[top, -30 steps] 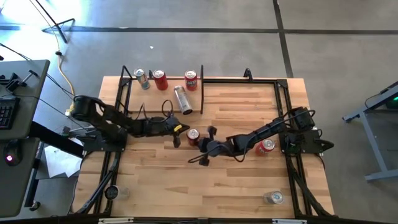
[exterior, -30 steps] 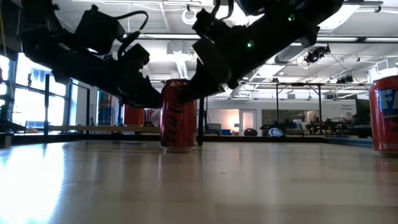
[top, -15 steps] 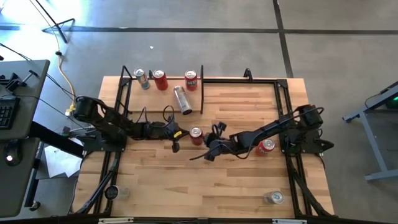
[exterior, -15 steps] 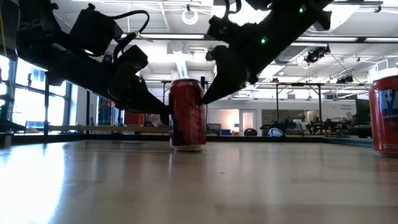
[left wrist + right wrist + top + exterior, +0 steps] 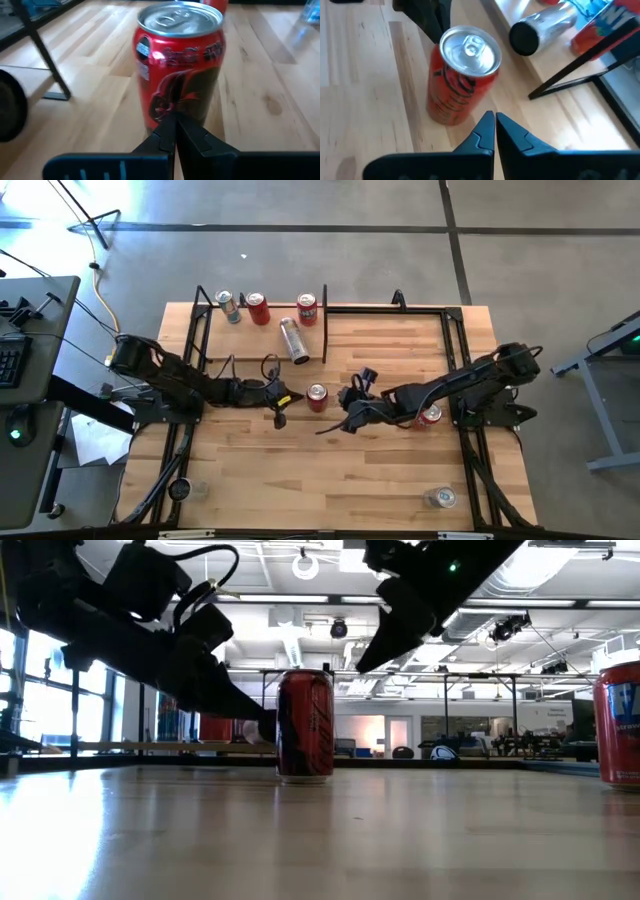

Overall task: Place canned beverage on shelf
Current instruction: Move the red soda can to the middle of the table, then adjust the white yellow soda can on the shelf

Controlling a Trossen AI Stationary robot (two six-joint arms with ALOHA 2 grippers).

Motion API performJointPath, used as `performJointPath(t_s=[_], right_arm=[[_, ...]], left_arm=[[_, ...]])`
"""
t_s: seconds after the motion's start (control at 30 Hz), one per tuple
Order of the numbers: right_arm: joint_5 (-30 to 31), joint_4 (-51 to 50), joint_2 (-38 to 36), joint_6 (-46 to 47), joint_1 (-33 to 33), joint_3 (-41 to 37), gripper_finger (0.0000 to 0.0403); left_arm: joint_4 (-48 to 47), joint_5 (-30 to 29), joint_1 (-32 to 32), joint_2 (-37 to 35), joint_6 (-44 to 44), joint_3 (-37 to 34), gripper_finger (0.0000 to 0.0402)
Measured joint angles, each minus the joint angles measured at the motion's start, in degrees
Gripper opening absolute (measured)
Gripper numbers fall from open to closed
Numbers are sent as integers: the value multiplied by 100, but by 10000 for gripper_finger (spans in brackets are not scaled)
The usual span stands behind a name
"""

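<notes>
Red aluminium can (image 5: 317, 396) stands mid-surface, unshelved; closed, empty left hand (image 5: 279, 408) beside it, closed, empty right hand (image 5: 350, 394) near; pale-wood shelf (image 5: 268, 330) awaits.

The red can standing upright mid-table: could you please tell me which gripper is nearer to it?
Left. The left gripper sits close beside the red can, fingers shut, tips nearly at its side. The right gripper is raised on the can's other side, a little farther off.

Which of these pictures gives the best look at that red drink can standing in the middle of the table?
The left wrist view: the upright red aluminium can fills the frame, showing lid and label. The right wrist view shows it from above, tilted in frame. The low view shows its side. The high view shows only a small dot.
</notes>
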Motion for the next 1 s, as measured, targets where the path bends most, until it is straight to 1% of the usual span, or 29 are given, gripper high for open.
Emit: performJointPath(t_s=[0.23,0.33,0.4,0.5,0.6,0.73,0.87,0.93,1.0], right_arm=[[385,-227,-371,-86,132,0,0],[391,-159,-398,-234,132,0,0],[385,-104,-398,-356,92,0,0],[225,152,-398,-563,-31,0,0],[145,633,-398,-1052,-120,0,0],[131,1136,-398,-1669,-190,0,4],[146,1237,-398,-1923,-252,0,32],[149,1218,-398,-1896,-289,0,54],[149,1210,-398,-1806,-313,0,78]], left_arm=[[-1375,-828,130,-1295,319,-2,0],[-1816,-1134,176,-1745,421,0,1],[-2077,-1306,176,-1930,508,4,10],[-2291,-1570,158,-2061,554,2,35],[-2440,-1719,103,-2174,796,2,61],[-2514,-1921,-33,-2262,1486,2,70],[-2523,-2098,-64,-2219,1907,2,71],[-2576,-2215,-61,-2153,2173,1,82],[-2532,-2347,-60,-2053,2414,0,103]])
